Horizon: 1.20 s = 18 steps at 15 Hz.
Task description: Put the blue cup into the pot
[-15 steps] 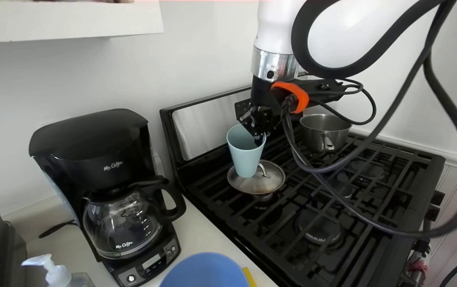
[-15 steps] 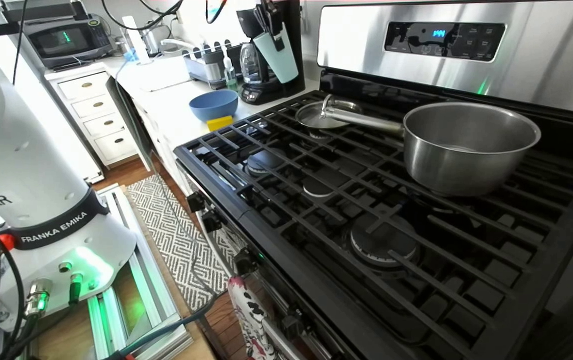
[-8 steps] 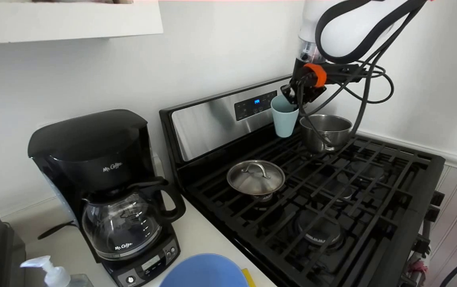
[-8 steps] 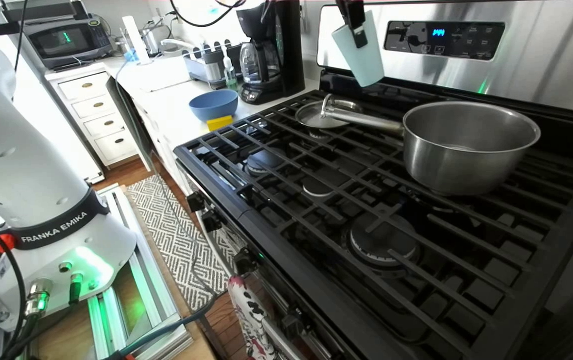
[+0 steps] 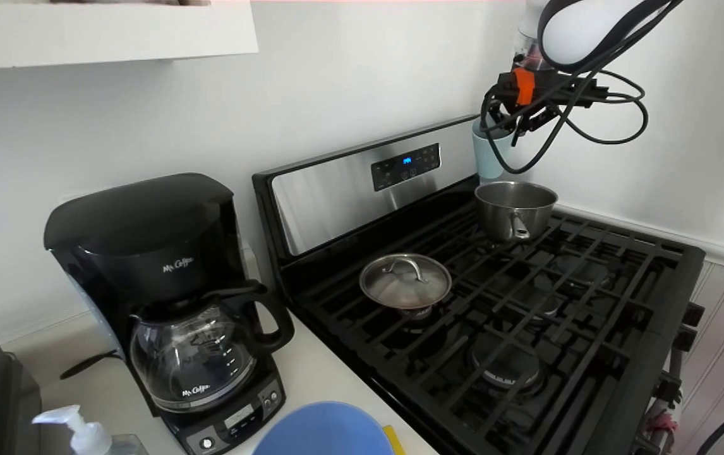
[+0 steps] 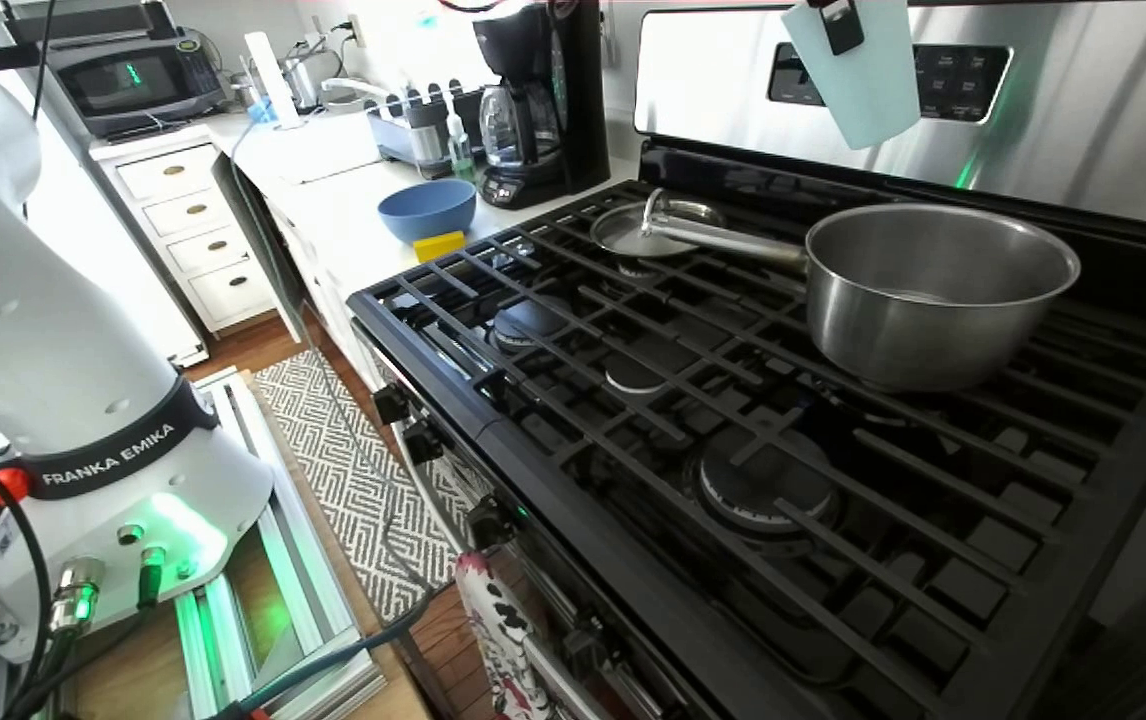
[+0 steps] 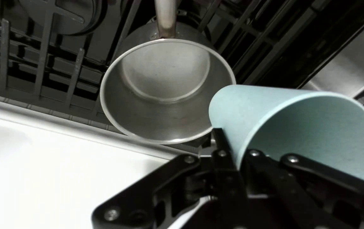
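The blue cup (image 7: 244,98), a pale blue-green tumbler, is held in the air by my gripper (image 7: 237,154). In the wrist view one finger (image 7: 221,143) is outside the cup wall and the other is inside the mouth, pinching the rim. The cup also shows in both exterior views (image 5: 489,158) (image 6: 868,85), slightly tilted, higher than the pot and toward the stove's back panel. The pot (image 7: 166,122), a steel saucepan, stands on a back burner grate with nothing visible inside; it shows in both exterior views (image 5: 510,218) (image 6: 918,335). In the wrist view the cup's base overlaps the pot's rim.
A steel lid (image 5: 405,284) with a handle lies on the stove grates near the pot's handle (image 6: 733,240). The stove's back panel (image 5: 337,202) rises behind. A coffee maker (image 5: 141,234), a blue bowl (image 6: 428,210) and a yellow sponge (image 6: 440,246) are on the counter.
My gripper has carried the cup from above the lid, along the back panel, toward the pot. The cup is higher than before. The pot and lid have not moved.
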Each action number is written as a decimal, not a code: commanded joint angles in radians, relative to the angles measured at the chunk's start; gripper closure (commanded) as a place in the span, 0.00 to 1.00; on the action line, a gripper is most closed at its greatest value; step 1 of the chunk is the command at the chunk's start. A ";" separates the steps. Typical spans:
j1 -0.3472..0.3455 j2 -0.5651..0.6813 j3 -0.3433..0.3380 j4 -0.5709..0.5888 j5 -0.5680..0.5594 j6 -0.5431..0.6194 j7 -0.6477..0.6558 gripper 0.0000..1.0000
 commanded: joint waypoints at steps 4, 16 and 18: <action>-0.008 0.042 -0.007 0.042 -0.015 -0.054 0.080 0.99; -0.077 0.341 -0.086 0.312 0.371 -0.220 0.065 0.99; -0.069 0.381 -0.100 0.357 0.395 -0.244 0.100 0.99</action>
